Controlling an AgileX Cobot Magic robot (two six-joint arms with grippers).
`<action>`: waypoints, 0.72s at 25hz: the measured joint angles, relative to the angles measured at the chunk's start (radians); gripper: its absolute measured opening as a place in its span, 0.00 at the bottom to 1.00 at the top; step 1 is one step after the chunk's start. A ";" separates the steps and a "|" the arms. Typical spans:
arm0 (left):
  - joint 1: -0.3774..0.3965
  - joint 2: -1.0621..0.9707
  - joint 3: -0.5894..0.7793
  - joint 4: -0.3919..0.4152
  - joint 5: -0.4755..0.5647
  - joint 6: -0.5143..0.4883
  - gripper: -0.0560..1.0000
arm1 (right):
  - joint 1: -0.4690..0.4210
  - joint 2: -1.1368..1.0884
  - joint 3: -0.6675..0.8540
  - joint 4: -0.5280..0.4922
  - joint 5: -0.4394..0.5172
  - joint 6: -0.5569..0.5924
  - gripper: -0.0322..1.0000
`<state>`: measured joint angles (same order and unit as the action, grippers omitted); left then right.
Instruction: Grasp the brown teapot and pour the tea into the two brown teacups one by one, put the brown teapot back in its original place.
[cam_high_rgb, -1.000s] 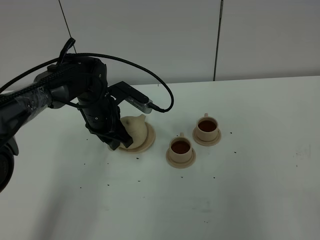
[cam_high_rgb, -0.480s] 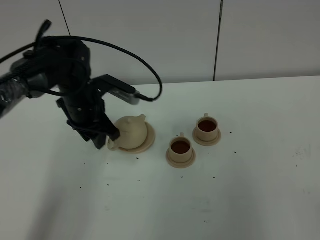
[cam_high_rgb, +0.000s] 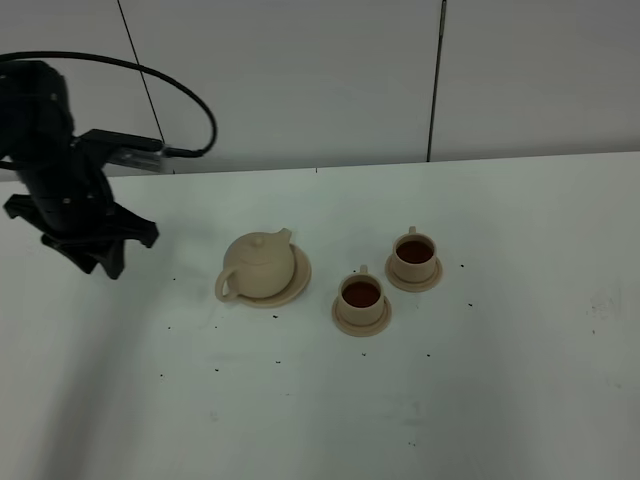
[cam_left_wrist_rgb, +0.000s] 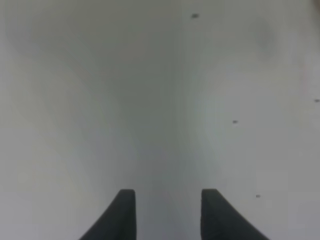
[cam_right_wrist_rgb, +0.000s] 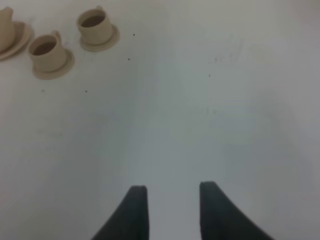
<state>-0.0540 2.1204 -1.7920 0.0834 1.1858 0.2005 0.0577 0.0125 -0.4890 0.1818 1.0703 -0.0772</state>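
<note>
Left pincer hangs released and empty over bare white surface, well apart from the brown teapot at its 3 o'clock in the high view; that teapot sits upright on its wide saucer, spout toward 1 o'clock; both teacups stand on small saucers at the pot's 3 o'clock, each filled with dark tea; right pincer holds nothing, its fingers showing a gap though it counts as clenched
</note>
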 joint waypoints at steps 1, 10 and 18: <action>0.017 0.000 0.000 0.000 0.000 -0.004 0.41 | 0.000 0.000 0.000 0.000 0.000 0.000 0.27; 0.138 -0.063 0.176 -0.026 0.000 -0.021 0.41 | 0.000 0.000 0.000 0.000 0.000 0.000 0.27; 0.226 -0.321 0.507 -0.026 0.000 -0.062 0.41 | 0.000 0.000 0.000 0.000 0.000 0.000 0.27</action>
<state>0.1719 1.7990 -1.2850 0.0572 1.1858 0.1381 0.0577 0.0125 -0.4890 0.1818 1.0703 -0.0772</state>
